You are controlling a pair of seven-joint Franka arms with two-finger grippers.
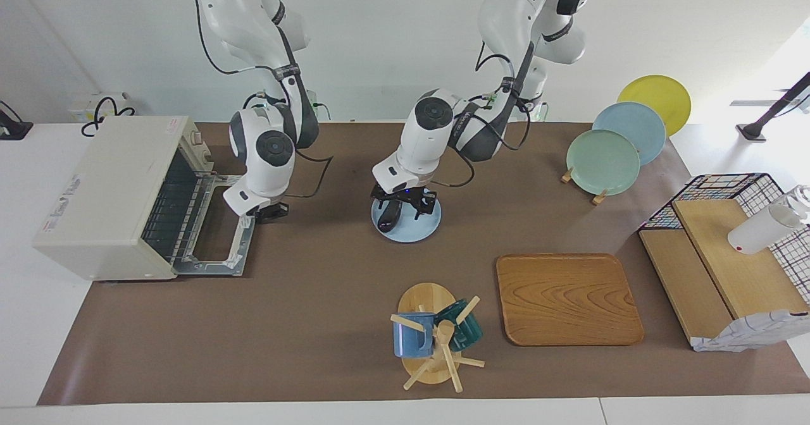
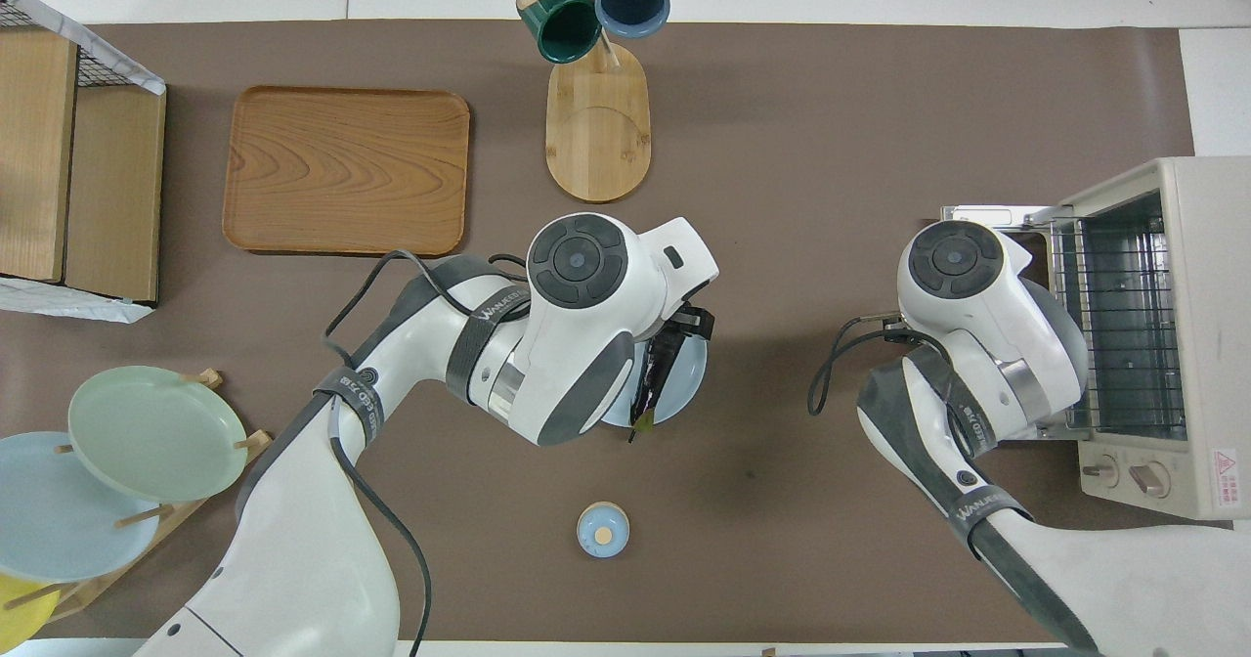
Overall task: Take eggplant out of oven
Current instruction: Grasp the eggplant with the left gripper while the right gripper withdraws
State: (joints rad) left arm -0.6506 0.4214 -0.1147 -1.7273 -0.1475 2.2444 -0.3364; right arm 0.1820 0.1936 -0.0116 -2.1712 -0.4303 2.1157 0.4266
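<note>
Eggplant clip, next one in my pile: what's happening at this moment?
The left hand is down over the light blue plate in the middle of the table, with the eggplant lying on that plate under it. The toaster oven stands at the right arm's end with its door dropped open and its rack bare. The right hand is at the open door's edge.

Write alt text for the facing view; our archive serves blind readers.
The left tool is down over the eggplant, which lies on a light blue plate mid-table. The right tool sits at the open door of the cream oven, whose rack looks bare.
</note>
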